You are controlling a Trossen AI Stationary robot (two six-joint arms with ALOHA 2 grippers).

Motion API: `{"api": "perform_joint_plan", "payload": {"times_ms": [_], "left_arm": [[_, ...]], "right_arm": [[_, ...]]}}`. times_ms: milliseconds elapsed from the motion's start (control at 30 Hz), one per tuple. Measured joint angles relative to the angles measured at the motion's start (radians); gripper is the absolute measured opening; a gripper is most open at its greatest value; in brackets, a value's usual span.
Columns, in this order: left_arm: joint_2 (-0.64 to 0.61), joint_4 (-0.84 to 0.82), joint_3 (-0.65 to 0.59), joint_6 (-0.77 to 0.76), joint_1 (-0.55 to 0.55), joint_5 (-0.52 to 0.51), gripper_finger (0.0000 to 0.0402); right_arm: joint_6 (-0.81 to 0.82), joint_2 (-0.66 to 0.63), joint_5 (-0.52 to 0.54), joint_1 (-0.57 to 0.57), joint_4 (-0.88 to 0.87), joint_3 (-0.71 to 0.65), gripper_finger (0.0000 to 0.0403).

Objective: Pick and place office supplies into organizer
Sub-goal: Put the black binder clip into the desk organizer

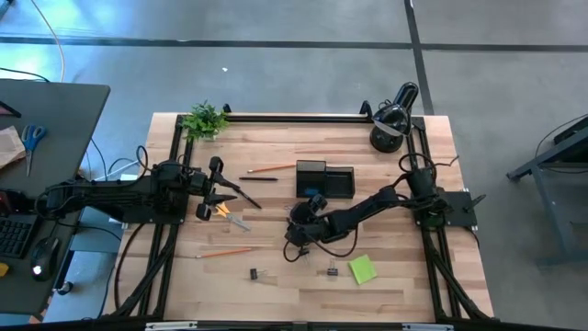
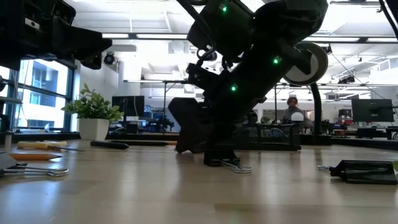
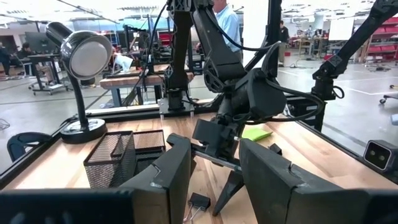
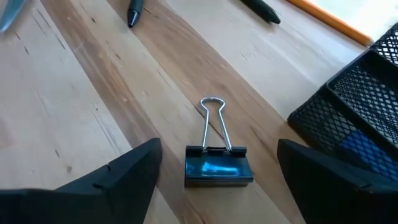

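My right gripper (image 1: pixel 299 232) is down at the table in front of the black mesh organizer (image 1: pixel 326 179). It is open, and its fingers stand on either side of a black binder clip (image 4: pixel 217 165) without touching it. The clip lies flat with its wire handles pointing away from the gripper. Something blue shows through the organizer's mesh wall (image 4: pixel 364 152). My left gripper (image 1: pixel 219 190) is open and hovers over the yellow-handled scissors (image 1: pixel 228 214) and a black pen (image 1: pixel 244 198), both lying on the table. The lime-green sticky pad (image 1: pixel 361 268) lies near the front edge.
An orange pencil (image 1: pixel 260 169) and a second pen (image 1: pixel 262 178) lie left of the organizer. Another pencil (image 1: pixel 225 250) and two more clips (image 1: pixel 254 273) (image 1: pixel 332 271) lie toward the near edge. The lamp (image 1: pixel 390 119) and plant (image 1: pixel 204 119) stand at the far corners.
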Motion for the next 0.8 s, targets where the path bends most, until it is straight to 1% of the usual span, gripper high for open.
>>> {"api": "perform_joint_plan", "payload": {"times_ms": [533, 800], "left_arm": [[0.0, 0.0, 0.0, 0.0, 0.0, 0.001, 0.0129], [0.0, 0.0, 0.0, 0.0, 0.0, 0.0, 0.0129]], "right_arm": [[-0.068, 0.001, -0.04, 0.0, 0.022, 0.0, 0.0213], [-0.103, 0.002, -0.058, 0.0, 0.026, 0.0, 0.0155]]}}
